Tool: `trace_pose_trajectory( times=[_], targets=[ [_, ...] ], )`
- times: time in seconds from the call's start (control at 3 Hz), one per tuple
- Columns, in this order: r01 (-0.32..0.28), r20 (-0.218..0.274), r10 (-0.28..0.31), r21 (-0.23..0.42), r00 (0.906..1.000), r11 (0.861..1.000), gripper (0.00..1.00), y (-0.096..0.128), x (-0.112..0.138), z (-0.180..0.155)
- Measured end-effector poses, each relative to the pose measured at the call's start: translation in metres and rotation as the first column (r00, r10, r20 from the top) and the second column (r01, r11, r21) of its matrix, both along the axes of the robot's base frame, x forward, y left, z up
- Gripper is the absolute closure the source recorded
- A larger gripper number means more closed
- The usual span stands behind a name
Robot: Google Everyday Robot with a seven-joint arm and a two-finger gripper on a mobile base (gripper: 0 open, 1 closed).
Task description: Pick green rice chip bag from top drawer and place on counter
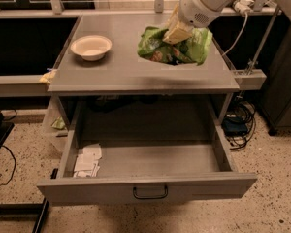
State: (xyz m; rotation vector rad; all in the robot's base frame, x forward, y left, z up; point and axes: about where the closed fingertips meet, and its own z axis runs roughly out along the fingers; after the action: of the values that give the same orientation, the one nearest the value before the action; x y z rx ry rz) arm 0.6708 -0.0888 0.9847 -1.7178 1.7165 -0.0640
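Dim overhead light shadows the drawer [160, 160]; jaws above the counter [121, 68].

The cream gripper [176, 32] sits atop the green rice chip bag [196, 46], which is printed orange-red. Beneath the jaws, the counter [116, 71] is grey.

In the upper right of the frame the end effector [176, 32] is against a shiny, wrinkled green plastic snack bag [195, 50] above the matte grey worktop [116, 69]; below, the shallow grey metal drawer [160, 160] stands open
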Motion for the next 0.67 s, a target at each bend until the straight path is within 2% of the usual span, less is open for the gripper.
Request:
trace_pose_trajectory(
  times=[0.33,0.67],
  targets=[
    [-0.023,0.026,0.022,0.020,0.9994,1.000,1.00,0.016,0.039,-0.016],
    [-0.029,0.031,0.028,0.028,0.9991,0.999,0.93,0.021,0.053,-0.023]
  ],
)
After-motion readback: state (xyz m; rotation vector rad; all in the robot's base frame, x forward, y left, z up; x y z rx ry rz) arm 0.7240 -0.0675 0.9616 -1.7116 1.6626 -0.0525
